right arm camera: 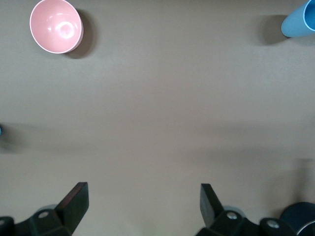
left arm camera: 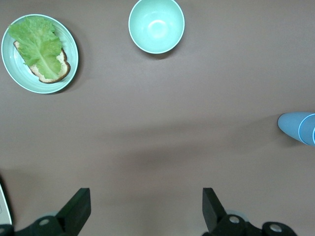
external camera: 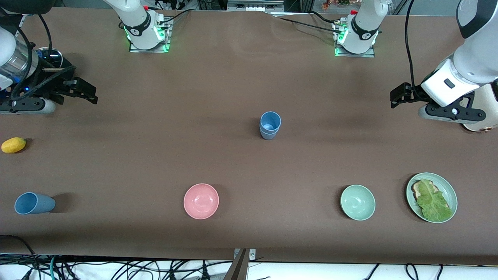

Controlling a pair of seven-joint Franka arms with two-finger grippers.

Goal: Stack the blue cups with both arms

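1. Nearest the front edge of the table, toward the right arm's end, a medium blue tapered plastic cup [external camera: 34, 203] lies on its side with its mouth facing that end; lying down like this, it looks in need of righting or a sideways grasp before it can join a stack.
2. Along the same near strip sit a pink round bowl [external camera: 201, 201], a mint green round bowl [external camera: 357, 202] and, near the corner at the left arm's end, a pale green plate [external camera: 447, 186] carrying toast under a lettuce leaf; none of these seem part of the job.
3. A small yellow lemon-like fruit [external camera: 13, 144] rests at the table edge at the right arm's end, farther from the camera than the lying cup.
4. At mid-table stand two blue cups already nested [external camera: 270, 124], upright, the brighter one seated inside a greyer one, well apart from everything else.
5. The left gripper [external camera: 400, 95] hangs over its own end of the table, jaws spread wide and empty. The right gripper [external camera: 83, 91] does likewise at its end, also spread and holding nothing.
6. The surface is a plain brown matte tabletop [external camera: 249, 77]; the arm bases glow green at the top edge, and loose cables trail below the near edge.
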